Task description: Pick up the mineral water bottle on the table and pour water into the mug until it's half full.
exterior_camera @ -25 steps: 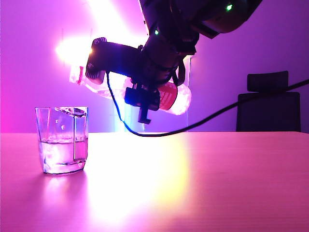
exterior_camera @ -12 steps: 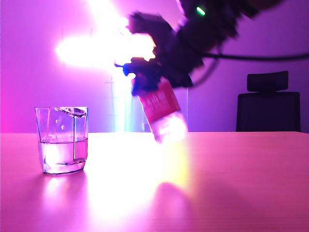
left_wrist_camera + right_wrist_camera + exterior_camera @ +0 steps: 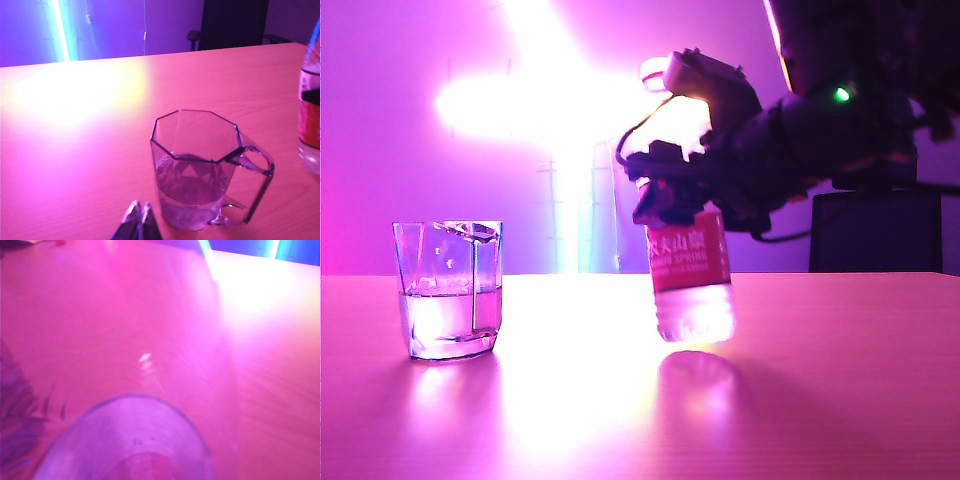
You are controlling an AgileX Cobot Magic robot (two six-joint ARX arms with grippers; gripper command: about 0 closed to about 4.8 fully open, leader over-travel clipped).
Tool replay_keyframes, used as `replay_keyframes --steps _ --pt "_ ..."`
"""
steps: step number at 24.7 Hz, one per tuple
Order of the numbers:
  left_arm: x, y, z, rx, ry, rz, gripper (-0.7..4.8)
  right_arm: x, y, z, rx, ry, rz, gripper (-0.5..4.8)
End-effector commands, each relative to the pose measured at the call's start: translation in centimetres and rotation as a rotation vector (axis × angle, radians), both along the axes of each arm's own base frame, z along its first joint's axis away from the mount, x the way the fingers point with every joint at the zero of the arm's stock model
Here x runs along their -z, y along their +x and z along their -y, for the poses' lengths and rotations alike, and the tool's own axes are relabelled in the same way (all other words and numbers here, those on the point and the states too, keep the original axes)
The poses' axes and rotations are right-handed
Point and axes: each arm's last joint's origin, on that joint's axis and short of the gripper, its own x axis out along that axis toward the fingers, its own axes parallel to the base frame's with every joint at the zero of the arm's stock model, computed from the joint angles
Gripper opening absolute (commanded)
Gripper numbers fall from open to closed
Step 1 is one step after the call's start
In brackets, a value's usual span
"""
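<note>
Mug [image 3: 448,290] on left of table [image 3: 820,400], water [image 3: 450,318] filling roughly lower half. Mineral water bottle [image 3: 690,275] nearly upright right of mug, well apart, base at or just above tabletop; contact unclear. Right gripper [image 3: 672,190] clamped on bottle's upper part, above red label. Left gripper [image 3: 138,220] near mug's near side, fingertips pressed together, holding nothing. Left wrist view alone shows mug's handle [image 3: 250,185], missing from side-on exterior view. Right wrist view: blurred bottle [image 3: 130,440] close-up.
</note>
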Motion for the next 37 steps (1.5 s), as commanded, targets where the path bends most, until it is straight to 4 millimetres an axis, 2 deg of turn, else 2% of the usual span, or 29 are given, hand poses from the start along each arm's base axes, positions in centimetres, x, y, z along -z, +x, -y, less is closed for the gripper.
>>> replay_keyframes --steps 1,7,8,9,11,21,31,34,37 --pt "-0.2 0.0 0.0 0.004 -0.006 0.006 -0.02 0.1 -0.6 0.4 0.001 0.054 0.041 2.30" --pt "-0.2 0.0 0.0 0.004 -0.006 0.006 -0.02 1.5 -1.9 1.6 0.030 0.062 0.053 2.34" --pt "-0.2 0.0 0.0 0.004 -0.006 0.006 -0.02 1.9 -2.3 1.9 0.043 0.059 0.054 2.60" --pt "-0.2 0.0 0.0 0.004 -0.006 0.006 -0.02 2.1 -2.4 2.0 0.044 0.057 0.051 3.14" --pt "-0.2 0.0 0.0 0.004 -0.006 0.006 -0.02 2.4 -2.6 2.2 0.045 0.048 0.040 4.76" --pt "-0.2 0.0 0.0 0.002 -0.006 0.006 -0.02 2.6 -4.1 3.2 0.044 0.078 0.024 4.79" --pt "-0.2 0.1 -0.2 -0.015 -0.006 0.006 -0.02 2.1 -8.4 6.1 0.006 0.184 0.026 4.79" --pt "-0.2 0.3 -1.2 -0.120 -0.005 0.007 -0.02 2.1 -10.1 7.2 -0.053 0.217 0.014 4.79" --pt "-0.2 0.5 -2.0 -0.207 -0.005 0.007 -0.02 1.9 -10.8 7.7 -0.052 0.252 0.005 4.79"
